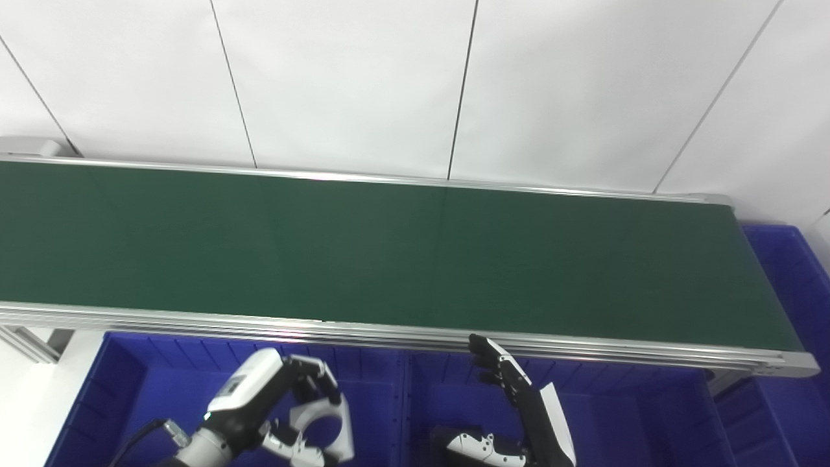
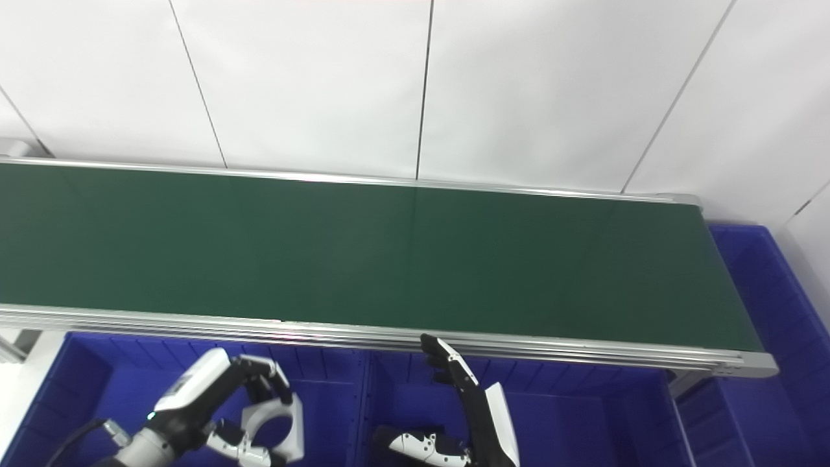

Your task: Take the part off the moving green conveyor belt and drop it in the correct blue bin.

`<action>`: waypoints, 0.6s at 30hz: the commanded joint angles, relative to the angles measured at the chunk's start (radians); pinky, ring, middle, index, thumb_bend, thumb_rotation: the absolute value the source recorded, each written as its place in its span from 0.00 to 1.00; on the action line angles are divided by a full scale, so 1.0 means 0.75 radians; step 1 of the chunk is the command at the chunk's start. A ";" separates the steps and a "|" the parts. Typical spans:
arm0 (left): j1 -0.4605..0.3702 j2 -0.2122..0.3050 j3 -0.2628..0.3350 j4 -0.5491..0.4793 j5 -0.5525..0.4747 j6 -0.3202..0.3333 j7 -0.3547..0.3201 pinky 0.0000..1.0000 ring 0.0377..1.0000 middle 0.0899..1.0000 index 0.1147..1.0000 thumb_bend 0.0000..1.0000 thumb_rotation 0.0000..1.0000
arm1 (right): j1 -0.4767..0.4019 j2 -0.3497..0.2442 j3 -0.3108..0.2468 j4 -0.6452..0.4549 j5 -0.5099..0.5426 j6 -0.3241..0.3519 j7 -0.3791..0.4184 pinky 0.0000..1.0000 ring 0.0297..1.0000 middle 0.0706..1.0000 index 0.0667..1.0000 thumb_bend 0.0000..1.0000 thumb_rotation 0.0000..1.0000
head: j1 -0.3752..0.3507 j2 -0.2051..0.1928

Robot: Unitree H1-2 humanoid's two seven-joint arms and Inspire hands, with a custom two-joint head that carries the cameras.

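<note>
The green conveyor belt (image 1: 402,253) runs left to right and carries no part. Below its front rail, my left hand (image 1: 272,408) is curled around a white ring-shaped part (image 1: 327,421) and holds it over the left blue bin (image 1: 117,389). My right hand (image 1: 519,402) is open with its fingers stretched straight. Its fingertips reach up close to the belt's front rail, above the middle blue bin (image 1: 622,415). It holds nothing.
A third blue bin (image 1: 794,272) stands past the belt's right end. The aluminium front rail (image 1: 389,331) runs just above both hands. A divider wall (image 1: 405,402) separates the two front bins. White wall panels lie behind the belt.
</note>
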 commanded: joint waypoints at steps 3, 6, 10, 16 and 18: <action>-0.051 0.016 -0.040 -0.038 0.200 0.051 -0.006 0.53 0.44 0.42 0.44 0.50 0.00 | -0.007 0.007 -0.004 -0.044 0.012 -0.013 -0.012 0.78 0.82 0.83 0.84 0.78 0.34 | -0.001 0.000; -0.059 0.020 -0.062 -0.047 0.288 0.093 -0.034 0.64 0.57 0.40 0.45 0.52 0.00 | -0.005 0.008 -0.005 -0.047 0.016 -0.013 -0.010 0.78 0.82 0.83 0.85 0.78 0.34 | -0.002 0.000; -0.063 0.032 -0.083 -0.074 0.396 0.137 -0.090 0.82 0.67 0.52 0.43 0.52 0.04 | -0.005 0.010 -0.007 -0.048 0.013 -0.013 -0.013 0.78 0.82 0.83 0.84 0.78 0.35 | -0.006 0.001; -0.029 0.038 -0.087 -0.144 0.484 0.174 -0.151 0.96 0.80 0.77 0.75 0.73 0.51 | 0.003 0.010 -0.006 -0.057 0.009 -0.012 -0.014 0.78 0.82 0.83 0.84 0.79 0.36 | -0.017 0.007; -0.012 0.034 -0.075 -0.159 0.466 0.167 -0.135 0.96 0.83 0.83 0.80 0.78 0.55 | 0.005 0.009 -0.006 -0.060 0.008 -0.010 -0.013 0.78 0.82 0.83 0.84 0.79 0.36 | -0.018 0.007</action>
